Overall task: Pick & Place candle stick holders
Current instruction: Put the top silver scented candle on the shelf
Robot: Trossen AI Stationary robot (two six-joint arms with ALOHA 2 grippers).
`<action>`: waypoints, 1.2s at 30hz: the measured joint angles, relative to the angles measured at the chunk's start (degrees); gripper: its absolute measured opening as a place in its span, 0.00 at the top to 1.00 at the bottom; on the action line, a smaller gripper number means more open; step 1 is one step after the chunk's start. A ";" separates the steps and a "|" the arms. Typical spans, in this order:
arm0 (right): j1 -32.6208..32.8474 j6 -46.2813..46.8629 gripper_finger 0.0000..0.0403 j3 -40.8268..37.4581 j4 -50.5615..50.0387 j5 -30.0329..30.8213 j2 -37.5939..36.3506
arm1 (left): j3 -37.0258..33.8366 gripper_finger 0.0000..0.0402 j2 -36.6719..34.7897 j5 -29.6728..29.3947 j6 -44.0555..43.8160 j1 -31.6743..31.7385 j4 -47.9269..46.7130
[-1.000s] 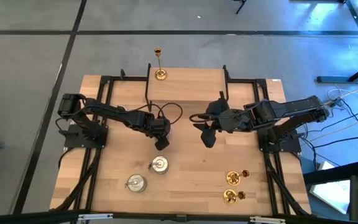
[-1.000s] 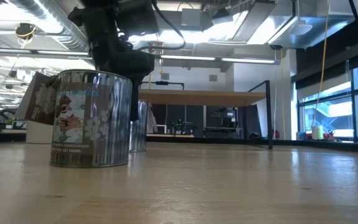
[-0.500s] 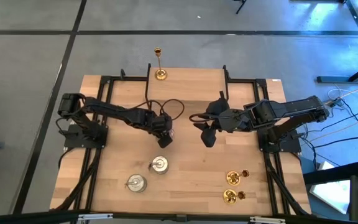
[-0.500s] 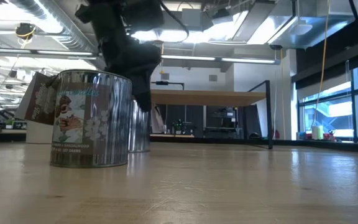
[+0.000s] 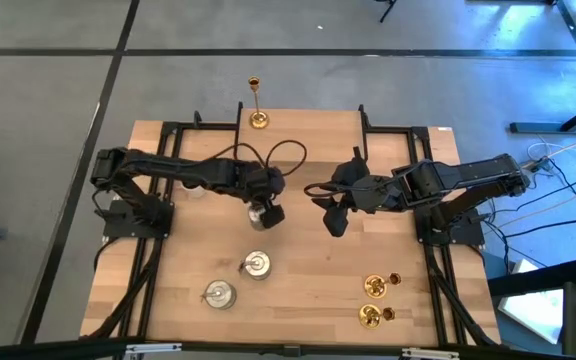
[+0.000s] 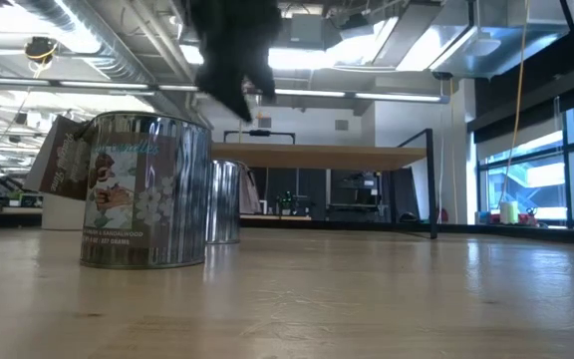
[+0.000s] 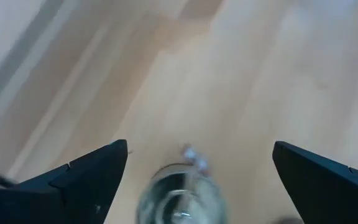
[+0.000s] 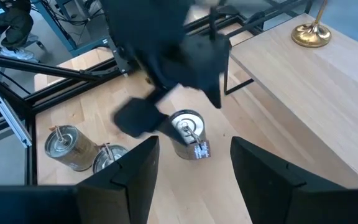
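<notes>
My left gripper (image 5: 268,207) is open and hovers just above a squat silvery holder (image 5: 258,214) that stands on its base at the table's middle; the holder shows between the spread fingers in the left wrist view (image 7: 179,198). Two more silvery holders (image 5: 256,264) (image 5: 218,294) stand nearer the front. One gold holder (image 5: 257,105) stands upright at the far edge, and two gold ones (image 5: 373,287) (image 5: 370,315) stand at the front right. My right gripper (image 5: 336,216) is open and empty at the table's middle right.
A raised wooden shelf (image 5: 298,135) with a black frame stands at the far middle. Black rails (image 5: 153,290) run along the table's left and right sides. Bare wood lies between the silvery holders and the gold ones at the front right.
My left gripper has risen off the table and gone a little toward the far edge. The silvery holder under it has stayed standing on the table.
</notes>
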 joint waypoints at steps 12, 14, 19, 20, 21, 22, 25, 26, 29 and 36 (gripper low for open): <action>-0.02 0.00 0.49 0.00 -0.57 0.97 0.00 | -0.83 0.00 -14.29 -19.98 -27.58 -20.12 -11.59; 0.00 0.00 0.49 0.00 -0.60 1.40 0.00 | -2.39 0.00 -15.78 -28.07 -34.25 -26.13 -13.12; -0.03 -0.27 0.49 0.00 -0.59 1.75 0.00 | -9.20 0.00 -17.06 -44.66 -42.32 -39.01 -13.77; -0.04 -0.51 0.49 0.00 -0.59 1.78 0.00 | -11.09 0.00 -17.00 -47.74 -43.81 -40.75 -13.71; -0.04 -1.08 0.49 0.00 -0.55 1.98 0.00 | -13.12 0.00 -17.00 -50.39 -45.87 -42.15 -13.76; -0.04 -1.73 0.49 0.00 -0.33 2.07 0.00 | -15.28 0.00 -17.00 -52.58 -48.28 -43.20 -13.74; -0.04 -3.72 0.49 0.00 1.78 2.19 0.00 | -21.94 0.00 -17.00 -55.62 -56.68 -44.73 -13.67; -0.04 -4.36 0.49 0.00 2.88 2.14 0.00 | -23.98 0.00 -17.00 -56.34 -59.38 -45.24 -13.73; 0.00 -4.96 0.49 0.00 6.08 2.14 -0.11 | -29.38 0.00 -17.00 -57.87 -65.89 -46.66 -13.58; -0.29 -3.77 0.49 0.00 9.64 5.41 -0.20 | -42.64 0.00 -17.00 -60.90 -77.59 -49.71 -11.55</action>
